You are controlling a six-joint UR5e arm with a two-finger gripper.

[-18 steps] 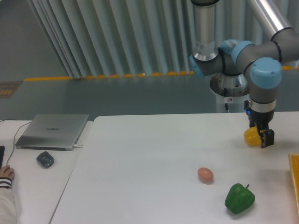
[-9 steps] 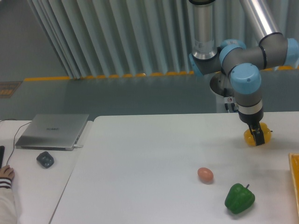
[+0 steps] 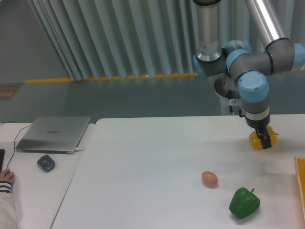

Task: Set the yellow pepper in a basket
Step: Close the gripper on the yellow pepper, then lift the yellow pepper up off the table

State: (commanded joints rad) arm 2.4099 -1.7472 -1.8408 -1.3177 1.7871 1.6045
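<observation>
While the fingers [image 3: 263, 140] hover well above the table near the yellow pepper [image 3: 258, 141], not yet gripping it, the basket [image 3: 300, 183] rim waits to their lower right.

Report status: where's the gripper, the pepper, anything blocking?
Gripper well above the table near the yellow pepper, fingers in front of it; no grip yet. Basket rim at right edge. Egg and green pepper off the path.

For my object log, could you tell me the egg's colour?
Brownish-orange egg, clearest in the fixed camera view.
</observation>
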